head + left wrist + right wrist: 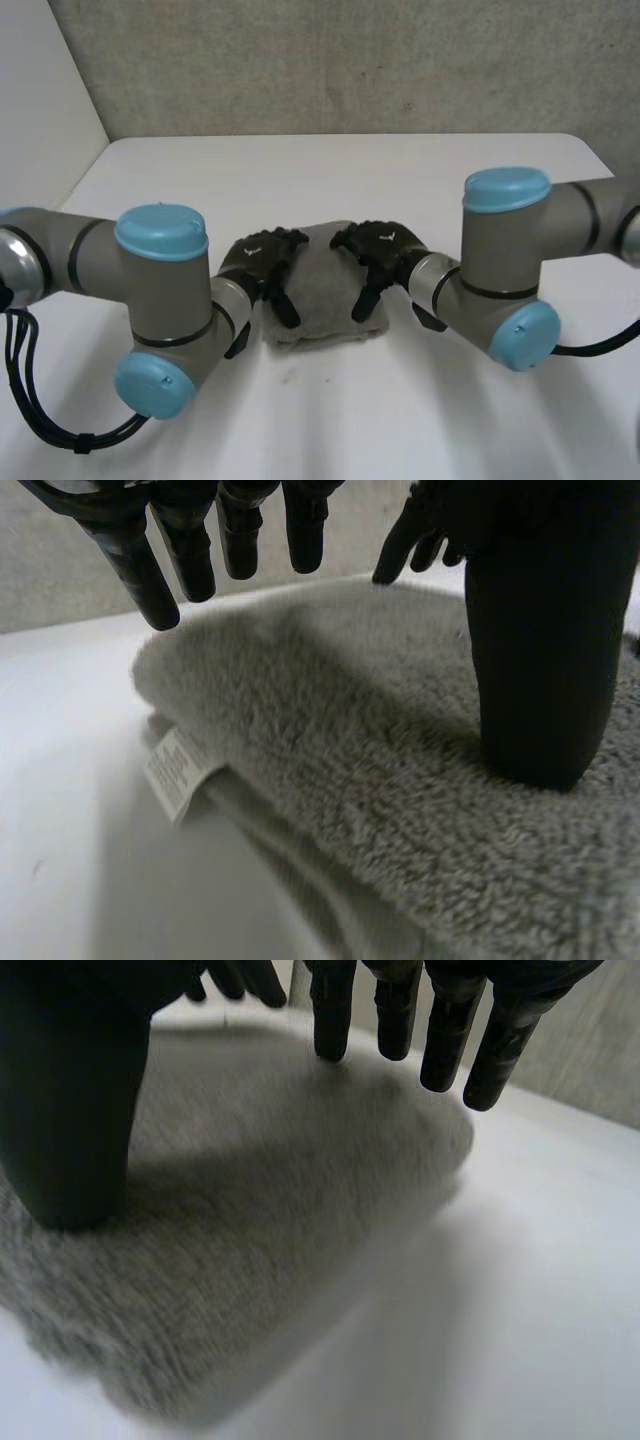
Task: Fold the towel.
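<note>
Fingers (135, 565) of left hand (262, 256) and right hand (385, 246) are being held straight, spread, above folded grey towel (322, 288); thumbs are being pressed onto it.

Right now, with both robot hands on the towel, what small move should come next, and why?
Probably lift both straight up and clear. The towel already lies as a compact stack of layers, its label at one edge, and the left robot hand and right robot hand only rest on top with straight fingers, pinching nothing.
</note>
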### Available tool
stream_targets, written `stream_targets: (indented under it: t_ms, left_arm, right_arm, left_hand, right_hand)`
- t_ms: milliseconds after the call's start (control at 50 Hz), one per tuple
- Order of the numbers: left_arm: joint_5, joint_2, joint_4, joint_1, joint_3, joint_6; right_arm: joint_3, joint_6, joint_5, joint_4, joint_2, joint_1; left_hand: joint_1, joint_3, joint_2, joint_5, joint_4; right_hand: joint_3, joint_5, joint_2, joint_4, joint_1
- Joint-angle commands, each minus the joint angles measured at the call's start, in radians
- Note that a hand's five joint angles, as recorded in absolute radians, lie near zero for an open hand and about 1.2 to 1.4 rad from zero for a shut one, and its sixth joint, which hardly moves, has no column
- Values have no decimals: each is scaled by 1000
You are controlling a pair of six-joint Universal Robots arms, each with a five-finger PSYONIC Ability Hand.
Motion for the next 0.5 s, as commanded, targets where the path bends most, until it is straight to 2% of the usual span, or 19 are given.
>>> stream_targets:
  t_ms: [20, 100, 140, 180, 200, 240, 260, 300, 320, 340, 360, 400, 420, 440, 500]
  left_arm:
    - [0, 3, 34, 4, -12, 129]
    - [-2, 69, 33, 5, -11, 136]
    - [-2, 118, 34, 5, -14, 136]
    - [-2, 229, 33, 13, -14, 136]
    - [-2, 230, 33, 13, -14, 136]
    - [-2, 349, 27, 25, -8, 134]
    - [-2, 349, 27, 25, -8, 134]
    - [-2, 409, 24, 42, -3, 134]
    - [1, 464, 18, 71, 3, 132]
    - [3, 516, -2, 111, 6, 131]
    - [3, 517, -2, 111, 6, 131]
    - [10, 594, -83, 182, 20, 129]
    - [10, 595, -84, 182, 20, 129]
    - [12, 610, -135, 202, 40, 128]
    - [23, 633, -229, 235, 81, 129]
  right_arm:
    - [-33, -104, 81, -3, 33, 7]
    - [-28, -100, 88, -4, -41, 5]
    - [-10, -67, 88, -12, -148, -1]
    - [-2, -46, 94, -12, -197, -7]
    - [-2, -46, 94, -12, -197, -7]
    - [14, -5, 133, -12, -295, -11]
    - [15, -4, 134, -12, -296, -11]
    - [27, 19, 216, -10, -395, -31]
    - [27, 19, 216, -10, -395, -31]
    - [30, 22, 264, -7, -442, -50]
    - [30, 22, 264, -7, -443, -50]
    - [38, 14, 348, 6, -533, -73]
    - [38, 14, 348, 7, -533, -73]
    - [48, 9, 374, 23, -573, -89]
    - [61, 2, 375, 60, -617, -126]
  left_hand:
    - [-1, 5, 10, -30, 6]
    - [-1, 5, 10, -30, 6]
    - [-1, 5, 10, -30, 6]
    - [-1, 5, 10, -30, 6]
    - [-1, 5, 10, -30, 6]
    - [-1, 5, 10, -30, 6]
    - [-1, 5, 10, -30, 6]
    - [-1, 5, 10, -30, 6]
    - [-1, 5, 10, -30, 6]
    - [-1, 5, 10, -30, 6]
    - [-1, 5, 10, -30, 6]
    - [-1, 5, 10, -30, 6]
    - [-1, 5, 10, -30, 6]
    - [-1, 5, 10, -30, 6]
    - [-1, 5, 10, -30, 6]
  right_hand:
    - [-40, -76, -58, -59, -37]
    - [-40, -76, -58, -59, -37]
    - [-40, -76, -58, -59, -37]
    - [-40, -76, -58, -59, -37]
    - [-40, -76, -58, -59, -37]
    - [-40, -76, -58, -59, -37]
    - [-40, -76, -58, -59, -37]
    - [-40, -76, -58, -59, -37]
    - [-40, -76, -58, -59, -37]
    - [-40, -76, -58, -59, -37]
    - [-40, -76, -58, -59, -37]
    - [-40, -76, -58, -59, -37]
    - [-40, -76, -58, -59, -37]
    - [-40, -76, -58, -59, -37]
    - [-40, -76, -58, -59, -37]
